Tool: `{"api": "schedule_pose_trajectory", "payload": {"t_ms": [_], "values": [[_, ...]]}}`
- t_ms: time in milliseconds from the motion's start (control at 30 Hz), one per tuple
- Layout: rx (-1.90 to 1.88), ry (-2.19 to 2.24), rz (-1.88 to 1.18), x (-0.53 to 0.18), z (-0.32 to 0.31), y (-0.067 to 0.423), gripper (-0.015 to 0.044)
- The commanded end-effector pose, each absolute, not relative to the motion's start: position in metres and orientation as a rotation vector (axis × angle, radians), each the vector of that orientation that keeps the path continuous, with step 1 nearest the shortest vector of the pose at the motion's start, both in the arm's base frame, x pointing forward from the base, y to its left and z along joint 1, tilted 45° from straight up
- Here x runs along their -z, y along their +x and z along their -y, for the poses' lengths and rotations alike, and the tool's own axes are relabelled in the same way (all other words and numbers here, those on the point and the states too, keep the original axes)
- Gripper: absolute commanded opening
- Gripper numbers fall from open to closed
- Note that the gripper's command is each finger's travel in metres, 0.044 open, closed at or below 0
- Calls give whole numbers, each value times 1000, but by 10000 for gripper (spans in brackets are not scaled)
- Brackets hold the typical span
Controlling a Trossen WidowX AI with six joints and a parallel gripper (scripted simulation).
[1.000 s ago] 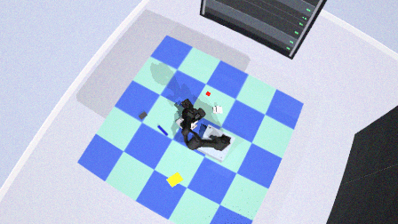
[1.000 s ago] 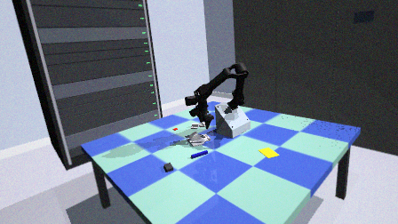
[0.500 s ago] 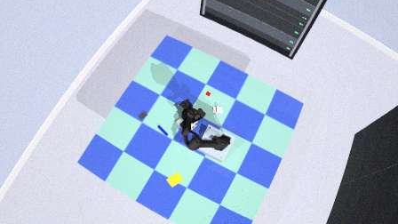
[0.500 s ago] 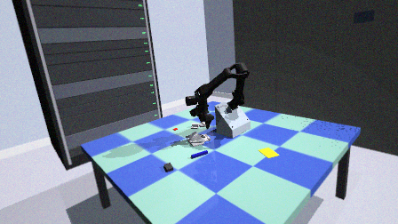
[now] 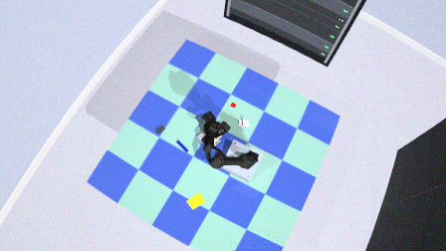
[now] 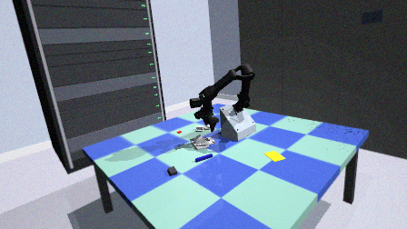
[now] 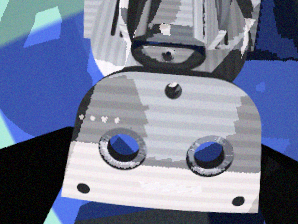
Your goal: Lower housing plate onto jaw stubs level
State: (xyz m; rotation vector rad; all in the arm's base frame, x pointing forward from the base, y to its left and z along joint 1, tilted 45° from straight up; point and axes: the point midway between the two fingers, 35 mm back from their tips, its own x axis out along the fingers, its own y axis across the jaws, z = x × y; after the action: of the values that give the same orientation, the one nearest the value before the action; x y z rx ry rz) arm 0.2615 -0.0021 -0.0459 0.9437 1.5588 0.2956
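The housing plate (image 7: 167, 117) is light grey with a rounded far edge, two large ringed holes and several small holes. My gripper (image 7: 164, 145) (image 6: 213, 129) is shut on it, one black finger at each side edge. The metal jaw assembly (image 7: 168, 56) (image 6: 208, 144) is beyond the plate's far edge in the wrist view and low on the table in the exterior view. The plate overlaps its near end in the wrist view. Whether they touch, and where the jaw stubs and pins are under the plate, I cannot tell. In the top view the arm covers much of this.
A grey slanted block (image 5: 242, 172) (image 6: 245, 133) stands at the arm's base. A white piece (image 5: 243, 123), a red cube (image 5: 233, 105), a blue bar (image 5: 182, 145) (image 6: 203, 158), a dark block (image 5: 159, 128) (image 6: 172, 171) and a yellow sheet (image 5: 196, 201) (image 6: 274, 156) lie around the arm.
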Motion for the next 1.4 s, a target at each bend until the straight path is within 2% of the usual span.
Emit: {"api": "schedule_pose_trajectory", "payload": {"t_ms": [0, 1367], "values": [[-294, 949, -1557, 46, 2, 262, 351], [-293, 952, -1558, 85, -38, 265, 351]]}}
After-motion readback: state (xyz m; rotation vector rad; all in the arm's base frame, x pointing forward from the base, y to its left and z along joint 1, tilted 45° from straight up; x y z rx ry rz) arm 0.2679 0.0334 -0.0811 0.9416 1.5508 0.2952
